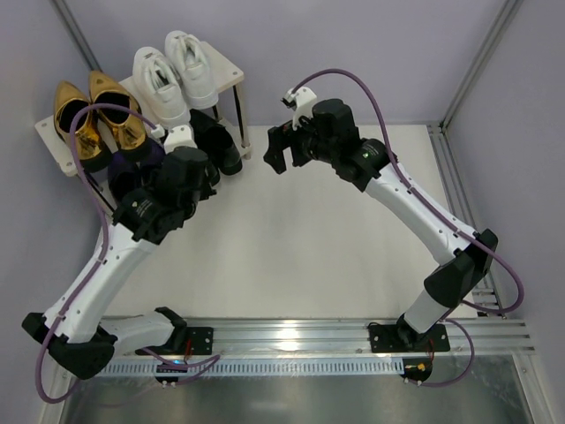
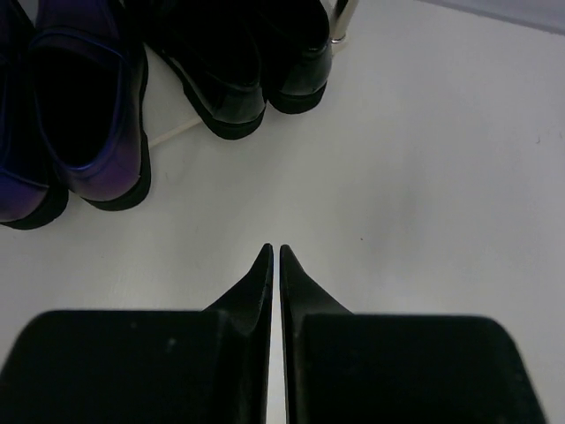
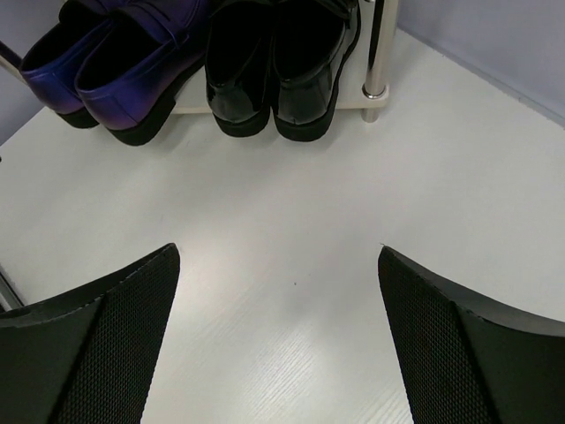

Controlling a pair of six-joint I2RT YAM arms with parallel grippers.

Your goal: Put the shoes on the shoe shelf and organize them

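1. My left tool [image 2: 274, 252] is clenched on nothing, its tips together over bare tabletop [image 2: 424, 177]. My right tool [image 3: 278, 256] is released wide and also carries nothing.
2. All four pairs are on the shelf [image 1: 231, 69]. The gold loafers [image 1: 97, 119] and the sneakers [image 1: 175, 71] sit side by side on the top board. The purple pair [image 3: 115, 66] and the black pair [image 3: 278, 66] sit side by side on the lower one.
3. The relation that matters is with the lower tier. From my left tool the heels lie ahead and to the left, the purple pair farther left and the black pair nearer the middle. Every heel faces me, so each shoe's long axis runs away from the tool into the shelf.
4. From my right wrist, the black pair looks square, just beside the metal leg [image 3: 375, 53]. The purple pair looks skewed, with its heels swung away from the black pair and poking past the board's front edge.
5. My left arm is the nearer one, its wrist just in front of the purple pair. My right tool hangs apart from the shelf, off its right end.
6. I judge the placing not yet done. What is left is a push along the purple pair's axis, and that falls to my left tool.
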